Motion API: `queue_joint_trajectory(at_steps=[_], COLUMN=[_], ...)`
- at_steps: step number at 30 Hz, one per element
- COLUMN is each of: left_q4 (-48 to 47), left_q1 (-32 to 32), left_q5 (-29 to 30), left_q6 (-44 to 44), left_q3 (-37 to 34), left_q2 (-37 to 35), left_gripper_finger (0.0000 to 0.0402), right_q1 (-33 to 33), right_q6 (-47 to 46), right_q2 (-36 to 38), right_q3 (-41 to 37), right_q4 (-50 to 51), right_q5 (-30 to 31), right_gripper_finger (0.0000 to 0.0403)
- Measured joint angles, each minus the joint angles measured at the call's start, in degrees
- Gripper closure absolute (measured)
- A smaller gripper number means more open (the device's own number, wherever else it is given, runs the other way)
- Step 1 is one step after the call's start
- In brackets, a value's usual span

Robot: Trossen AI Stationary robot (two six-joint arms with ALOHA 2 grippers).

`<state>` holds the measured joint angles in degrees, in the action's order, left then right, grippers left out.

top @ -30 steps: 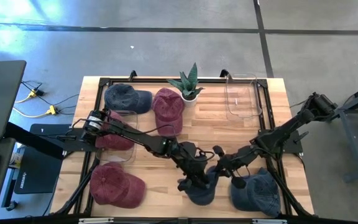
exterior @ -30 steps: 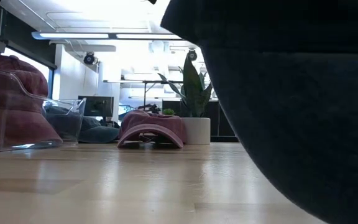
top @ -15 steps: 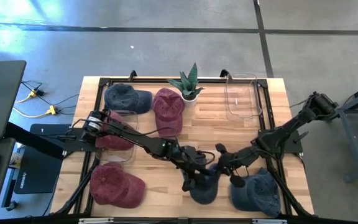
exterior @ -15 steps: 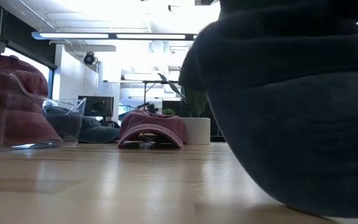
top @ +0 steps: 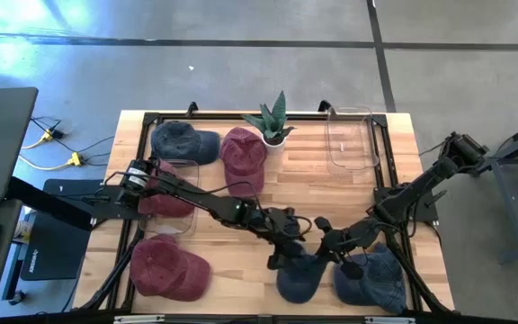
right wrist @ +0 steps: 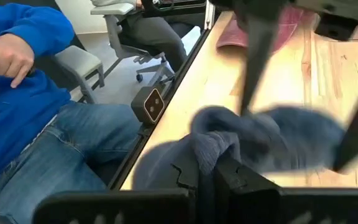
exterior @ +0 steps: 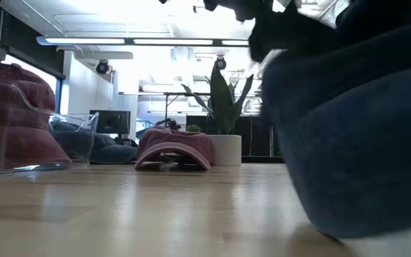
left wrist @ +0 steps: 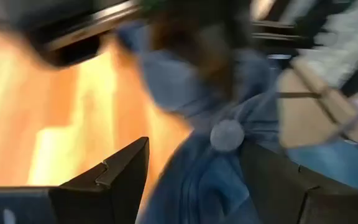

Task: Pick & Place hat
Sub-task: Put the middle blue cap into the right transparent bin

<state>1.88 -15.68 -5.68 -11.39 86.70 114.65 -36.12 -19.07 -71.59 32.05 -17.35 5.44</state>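
Right claw (right wrist: pixel 213 171) is clamped on the navy cap (top: pixel 297 277); left claw (left wrist: pixel 194 180) hangs released over it. Only the right wrist view catches a seated person (right wrist: pixel 36 118).

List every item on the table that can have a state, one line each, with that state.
Left gripper: fingers open, over the near blue hat.
Right gripper: shut on near blue hat.
Near blue hat: held up above the table, bunched.
Left clear bin: holds a red hat.
Right clear bin: holds nothing.
Plant: upright.
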Motion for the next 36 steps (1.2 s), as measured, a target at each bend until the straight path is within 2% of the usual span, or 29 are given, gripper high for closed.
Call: queue_joint_trajectory(at_steps=[3, 7, 11, 16, 19, 23, 28, 32, 34, 36], left_q4=[1.34, 1.15, 1.39, 1.19, 1.10, 1.58, 2.98, 2.98, 3.12, 2.98], left_q1=[-0.02, -0.07, -0.02, -0.07, -0.09, -0.09, -0.07, -0.04, -0.04, -0.07], left_q5=[-4.32, -3.19, -4.67, -10.33, -11.80, -11.75, -11.73, -11.80, -11.82, -11.82], left_q6=[3.04, 5.34, 5.58, 4.86, 3.78, 3.64, 3.64, 3.63, 3.62, 3.62], left_q3=[0.00, 0.00, 0.00, 0.00, 0.00, 0.00, 0.00, 0.00, 0.00, -0.02], left_q2=[0.00, 0.00, 0.00, 0.00, 0.00, 0.00, 0.00, 0.00, 0.00, -0.40], left_gripper_finger=[0.0161, 0.0161, 0.0161, 0.0161, 0.0166, 0.0209, 0.0304, 0.0378, 0.0390, 0.0381], right_q1=[0.04, 0.04, 0.04, 0.07, 0.07, 0.07, 0.07, 0.09, -0.03, -0.50], right_q6=[0.85, 1.53, 1.53, 1.53, 1.36, 1.64, 4.24, 5.99, 6.67, 7.12], right_q2=[0.00, 0.00, 0.00, 0.00, 0.00, 0.00, 0.00, 0.00, 0.34, 1.92], right_q3=[0.00, 0.00, 0.00, 0.00, 0.02, 0.02, 0.02, 0.02, 0.02, 0.02], right_q4=[0.08, 0.43, 0.43, 0.44, 1.17, 2.33, 1.97, 0.17, -1.38, -1.06], right_q5=[0.16, 0.23, 0.35, 0.64, 0.63, 0.64, 3.71, 2.93, 1.24, -0.58], right_gripper_finger=[0.0394, 0.0399, 0.0397, 0.0395, 0.0400, 0.0391, 0.0360, 0.0319, 0.0295, 0.0271])
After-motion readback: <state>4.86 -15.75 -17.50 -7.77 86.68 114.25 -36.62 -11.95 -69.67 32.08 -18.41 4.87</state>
